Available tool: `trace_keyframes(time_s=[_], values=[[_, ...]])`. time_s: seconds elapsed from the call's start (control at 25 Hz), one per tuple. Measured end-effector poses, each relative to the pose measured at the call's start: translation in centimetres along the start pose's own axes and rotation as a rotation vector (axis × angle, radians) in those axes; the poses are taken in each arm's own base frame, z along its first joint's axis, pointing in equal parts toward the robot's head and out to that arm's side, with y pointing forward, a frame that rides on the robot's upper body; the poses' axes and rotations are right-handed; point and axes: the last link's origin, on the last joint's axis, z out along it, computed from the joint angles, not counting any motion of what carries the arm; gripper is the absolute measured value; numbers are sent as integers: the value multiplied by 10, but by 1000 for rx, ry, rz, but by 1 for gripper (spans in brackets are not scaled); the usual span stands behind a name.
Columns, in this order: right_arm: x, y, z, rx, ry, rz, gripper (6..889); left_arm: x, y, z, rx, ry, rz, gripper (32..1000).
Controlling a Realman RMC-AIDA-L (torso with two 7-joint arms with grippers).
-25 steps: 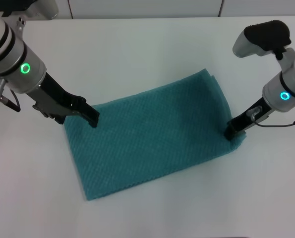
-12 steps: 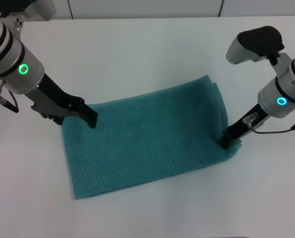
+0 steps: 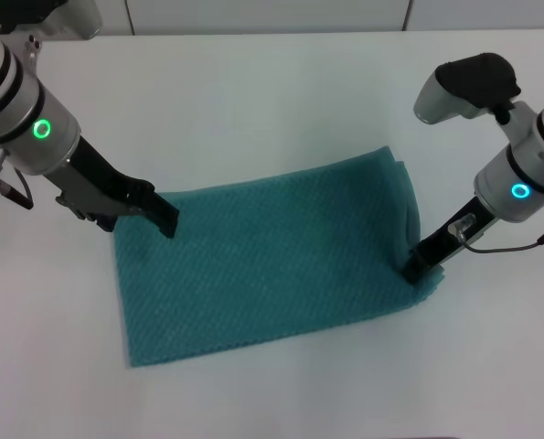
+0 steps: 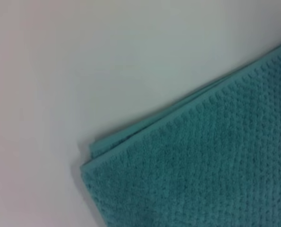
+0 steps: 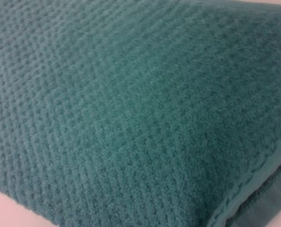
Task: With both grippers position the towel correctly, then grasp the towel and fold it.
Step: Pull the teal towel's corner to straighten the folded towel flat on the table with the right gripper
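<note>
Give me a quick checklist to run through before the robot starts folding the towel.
1. Towel lies flat on the table: ok, except a small bunching at the right gripper's corner.
2. Left gripper at the far left corner: ok.
3. Right gripper at the near right corner: ok.
4. Each gripper has the cloth pinched: the right one does, cannot tell for the left.
5. Layers aligned at the left corner: not ok, the left wrist view shows the lower layer sticking out slightly.
6. Towel square to the robot: not ok, it sits skewed.
</note>
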Motion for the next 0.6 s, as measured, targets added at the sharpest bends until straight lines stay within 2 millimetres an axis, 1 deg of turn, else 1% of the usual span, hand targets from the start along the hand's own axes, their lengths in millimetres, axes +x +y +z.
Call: trace_keyframes(time_s=[0.6], values=[[5, 8, 1, -49, 33, -55, 132, -1, -2, 1, 1, -3, -4, 908]])
